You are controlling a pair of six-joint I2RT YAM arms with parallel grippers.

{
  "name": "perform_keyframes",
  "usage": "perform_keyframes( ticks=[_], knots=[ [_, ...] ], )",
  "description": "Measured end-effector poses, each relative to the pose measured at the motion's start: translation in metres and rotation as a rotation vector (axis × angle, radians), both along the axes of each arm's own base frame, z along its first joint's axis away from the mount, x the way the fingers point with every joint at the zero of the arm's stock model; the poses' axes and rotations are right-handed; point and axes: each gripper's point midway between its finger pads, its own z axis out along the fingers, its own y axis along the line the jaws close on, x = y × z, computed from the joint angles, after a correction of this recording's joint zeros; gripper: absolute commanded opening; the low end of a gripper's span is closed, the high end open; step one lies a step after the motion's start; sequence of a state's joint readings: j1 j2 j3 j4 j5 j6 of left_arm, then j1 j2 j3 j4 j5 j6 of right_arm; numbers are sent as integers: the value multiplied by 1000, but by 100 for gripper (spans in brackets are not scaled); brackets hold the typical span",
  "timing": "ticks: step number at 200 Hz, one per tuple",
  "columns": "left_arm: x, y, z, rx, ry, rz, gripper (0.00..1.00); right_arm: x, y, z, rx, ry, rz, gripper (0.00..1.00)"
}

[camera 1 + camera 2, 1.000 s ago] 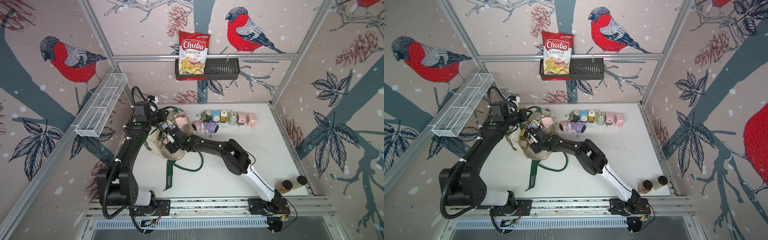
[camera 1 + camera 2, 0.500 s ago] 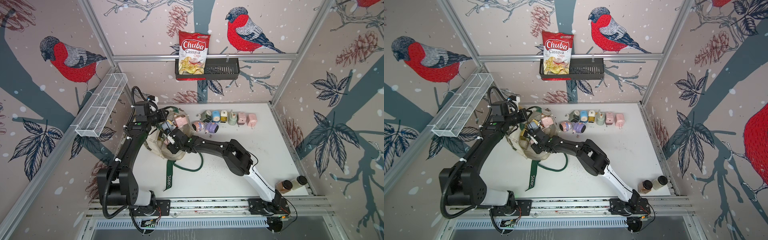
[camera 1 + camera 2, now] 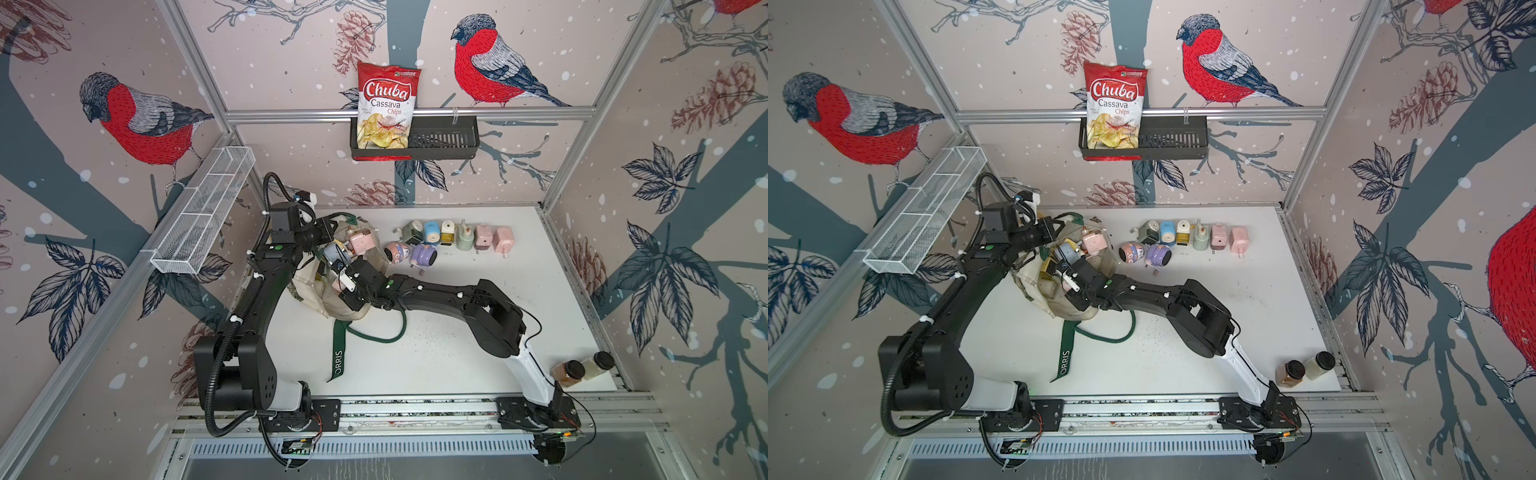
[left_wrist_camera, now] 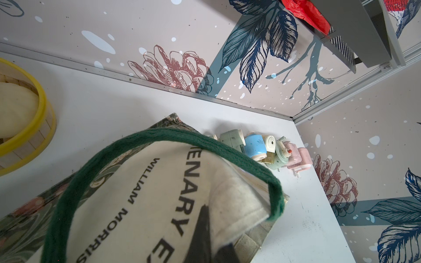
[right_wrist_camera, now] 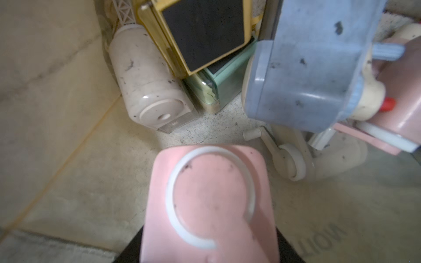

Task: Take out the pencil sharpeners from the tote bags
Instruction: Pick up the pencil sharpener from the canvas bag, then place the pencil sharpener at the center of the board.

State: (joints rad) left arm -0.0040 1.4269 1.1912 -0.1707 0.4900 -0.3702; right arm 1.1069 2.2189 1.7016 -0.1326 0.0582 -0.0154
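Jaws of the right end effector seem pinched on a pink sharpener inside the tote bag, whose rim the left end effector clamps, pressed together.

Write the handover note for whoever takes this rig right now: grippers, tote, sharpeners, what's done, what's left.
Left gripper: shut on the tote bag at its rim, holding the mouth up.
Right gripper: inside the bag, closed on a pink sharpener, not yet lifted out.
Done: eight sharpeners stand on the table near the back wall.
Left: bring out the held one, then the rest in the bag, among them a blue sharpener and a cream sharpener. More may be hidden.
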Motion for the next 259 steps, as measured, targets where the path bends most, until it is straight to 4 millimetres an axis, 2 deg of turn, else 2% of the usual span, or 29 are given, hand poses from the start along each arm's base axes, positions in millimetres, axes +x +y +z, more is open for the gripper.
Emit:
perform_keyframes(
  ticks=[72,116,139,193,236,259],
  knots=[
    [0,0,-1,0,2,0,0,-16,-23,39,44,-63,26,57],
    [1,0,-2,0,4,0,0,-25,-43,79,121,-111,24,57],
    [1,0,-2,0,5,0,0,-24,-56,93,154,-124,14,57],
    [1,0,-2,0,5,0,0,-10,-100,124,253,-160,-63,59],
    [1,0,-3,-5,8,0,0,28,-157,133,323,-182,-247,60],
    [1,-1,-2,-7,9,0,0,41,-181,134,359,-183,-324,60]
  ],
)
